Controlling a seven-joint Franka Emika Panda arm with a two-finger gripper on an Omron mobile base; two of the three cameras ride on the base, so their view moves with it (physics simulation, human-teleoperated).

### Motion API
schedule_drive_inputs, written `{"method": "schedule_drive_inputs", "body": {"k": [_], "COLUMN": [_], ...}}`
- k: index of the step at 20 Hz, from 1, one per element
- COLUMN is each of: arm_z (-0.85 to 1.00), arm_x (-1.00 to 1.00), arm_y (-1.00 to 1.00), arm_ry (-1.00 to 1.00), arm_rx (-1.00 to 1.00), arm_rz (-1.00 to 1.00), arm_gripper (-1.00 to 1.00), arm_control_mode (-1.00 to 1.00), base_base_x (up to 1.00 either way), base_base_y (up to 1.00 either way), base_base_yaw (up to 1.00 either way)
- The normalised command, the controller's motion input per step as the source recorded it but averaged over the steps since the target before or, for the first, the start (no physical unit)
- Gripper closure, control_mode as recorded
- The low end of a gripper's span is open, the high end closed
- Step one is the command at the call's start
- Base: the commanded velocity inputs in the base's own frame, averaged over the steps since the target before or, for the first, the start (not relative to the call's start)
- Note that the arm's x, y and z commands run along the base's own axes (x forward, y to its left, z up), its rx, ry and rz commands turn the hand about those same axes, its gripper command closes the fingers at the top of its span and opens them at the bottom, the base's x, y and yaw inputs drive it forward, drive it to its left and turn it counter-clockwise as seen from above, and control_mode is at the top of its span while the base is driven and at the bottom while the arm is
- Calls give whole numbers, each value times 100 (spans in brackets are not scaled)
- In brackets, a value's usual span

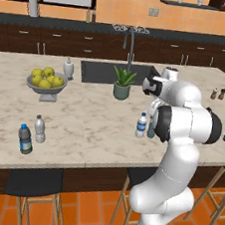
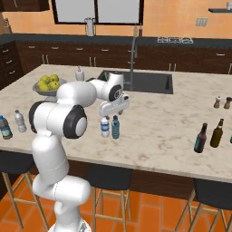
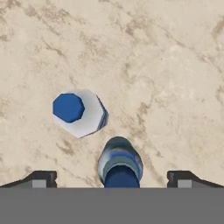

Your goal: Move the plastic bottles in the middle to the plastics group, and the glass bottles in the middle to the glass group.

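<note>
Seen from above in the hand view, the blue-tinted bottle with a dark cap (image 3: 120, 162) stands between my open gripper's (image 3: 111, 180) fingertips (image 3: 41, 178). The clear bottle with a blue cap (image 3: 78, 111) stands just beside it, outside the fingers. In the right base view my gripper (image 2: 112, 112) hangs directly over this pair, the clear bottle (image 2: 105, 127) and the blue-tinted bottle (image 2: 115, 127). The plastics group, a dark green-labelled bottle (image 1: 25, 138) and a pale one (image 1: 40, 128), is at the counter's left front. The teal-labelled glass bottle (image 2: 200, 138) stands far right.
A second brown bottle (image 2: 217, 133) stands next to the glass one. Salt and pepper shakers (image 2: 222, 102) are behind them. A potted plant (image 1: 122, 83), the sink (image 1: 102, 72), a soap dispenser (image 1: 68, 69) and a bowl of lemons (image 1: 46, 82) lie further back. Stools stand under the front edge.
</note>
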Motion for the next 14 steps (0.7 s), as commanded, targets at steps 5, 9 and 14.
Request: {"method": "schedule_drive_inputs", "body": {"k": [5, 9, 14], "arm_z": [-5, -12, -29], "arm_x": [0, 0, 0], "arm_y": [-6, -1, 0], "arm_ry": [0, 0, 0], "arm_rx": [3, 0, 0], "arm_rz": [6, 6, 7], "arm_gripper": [-100, -100, -100], "arm_control_mode": [-100, -100, -100], "base_base_x": [0, 0, 0], "base_base_y": [0, 0, 0], "base_base_yaw": [0, 0, 0]}}
